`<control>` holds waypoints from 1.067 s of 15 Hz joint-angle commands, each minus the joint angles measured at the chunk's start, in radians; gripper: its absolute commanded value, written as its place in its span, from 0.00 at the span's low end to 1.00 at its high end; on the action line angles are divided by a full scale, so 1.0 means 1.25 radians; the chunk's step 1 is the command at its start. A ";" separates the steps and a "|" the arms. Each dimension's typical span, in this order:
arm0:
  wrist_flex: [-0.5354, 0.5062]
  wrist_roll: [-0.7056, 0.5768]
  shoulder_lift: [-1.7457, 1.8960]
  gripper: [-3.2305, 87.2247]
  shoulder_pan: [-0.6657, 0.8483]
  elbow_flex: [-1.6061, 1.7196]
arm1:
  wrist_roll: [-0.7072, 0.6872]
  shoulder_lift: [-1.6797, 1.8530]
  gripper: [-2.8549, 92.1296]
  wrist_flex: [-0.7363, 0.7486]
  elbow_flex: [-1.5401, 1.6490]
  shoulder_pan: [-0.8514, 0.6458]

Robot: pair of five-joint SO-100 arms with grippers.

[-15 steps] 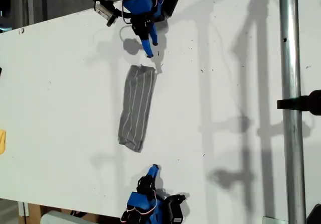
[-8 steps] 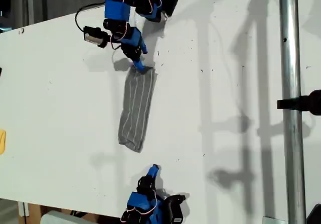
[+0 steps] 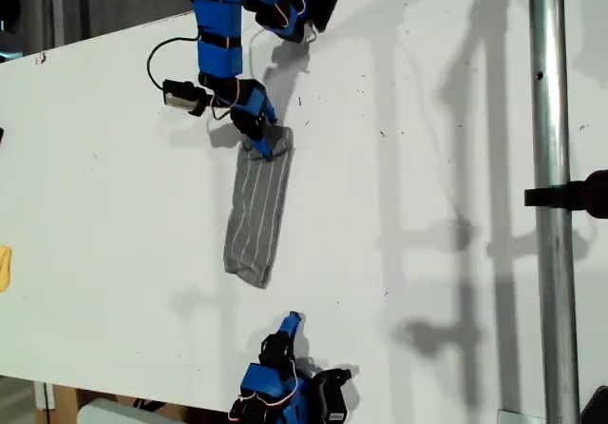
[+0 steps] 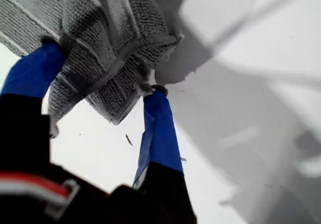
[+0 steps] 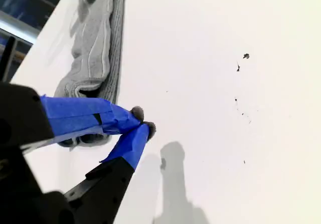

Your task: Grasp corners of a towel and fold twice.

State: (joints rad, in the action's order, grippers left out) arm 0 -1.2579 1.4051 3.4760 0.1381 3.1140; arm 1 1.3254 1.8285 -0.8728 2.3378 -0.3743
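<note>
- Since approx 1 s ago our first gripper (image 3: 258, 145) has come off the bare table (image 3: 114, 158) and down onto the towel's (image 3: 258, 205) far end, nearest the exterior view's top; that end now looks bunched up.
- Our second gripper (image 3: 293, 321) hasn't shifted; it sits near the exterior view's bottom edge, apart from the towel's near end.
- Towel lies roughly mid-table as a long narrow strip, already folded. Long axis runs from the exterior view's top to its bottom, leaning slightly: far end sits more to that view's right, near end more to its left.
- Stripes run lengthwise, along the long axis.
- Fabric: thin grey cloth, nubbly terry-like weave in the first wrist view, w/ narrow white lines. Layered edges show at the gathered end (image 4: 120, 48).
- First gripper (image 4: 100, 73): blue-taped jaws set wide, one either side of the rumpled towel end, touching the cloth. They don't pinch it yet.
- Second gripper (image 5: 143, 123): blue-taped tips meet, nothing between them. Towel's rolled end (image 5: 98, 48) lies just beyond, not touched.
- Table is flat, white, hard, w/ small dark specks.
- Shiny metal pole (image 3: 553, 196) runs top to bottom along the exterior view's right.
</note>
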 commanded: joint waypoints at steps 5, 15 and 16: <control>-0.001 0.002 0.004 0.02 -0.009 0.005 | 0.005 -0.220 0.38 0.099 -0.199 -0.005; -0.001 -0.001 0.004 0.02 -0.006 0.005 | -0.017 0.228 0.03 -0.371 -0.097 0.050; -0.001 -0.004 0.004 0.02 -0.006 0.005 | 0.042 0.367 0.03 -0.525 -0.106 0.087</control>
State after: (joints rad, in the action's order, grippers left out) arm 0 -1.2579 1.4051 3.4760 0.1319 3.1140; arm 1 1.3008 2.0295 -1.3008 2.2135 -0.3129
